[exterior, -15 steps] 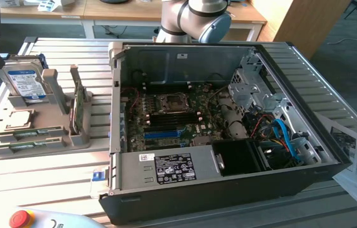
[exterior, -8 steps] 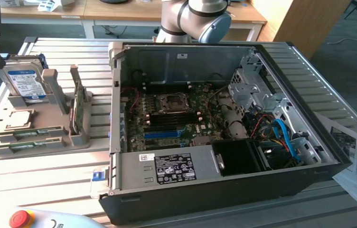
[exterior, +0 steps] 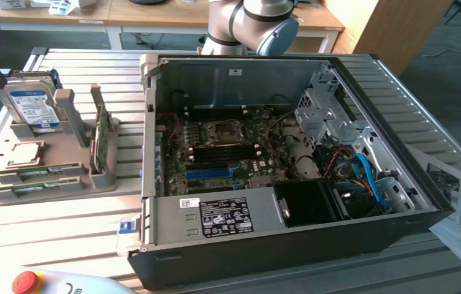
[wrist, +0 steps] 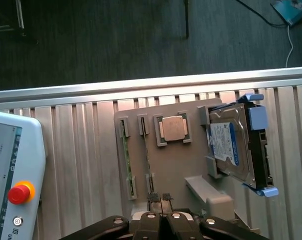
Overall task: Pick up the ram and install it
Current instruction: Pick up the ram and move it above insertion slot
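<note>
Green ram [wrist: 125, 159] edge-on in tray [wrist: 176, 170], closed end effector [wrist: 160, 198] partly cropped

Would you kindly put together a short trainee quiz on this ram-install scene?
1. True or false: the gripper is wide open.
2. Which square part lies in the tray beside the hard drive? A) a CPU B) a fan C) a battery
3. How many ram sticks stand on edge in the tray?
Key: 1 false, the gripper is shut. 2 A. 3 two.
</note>
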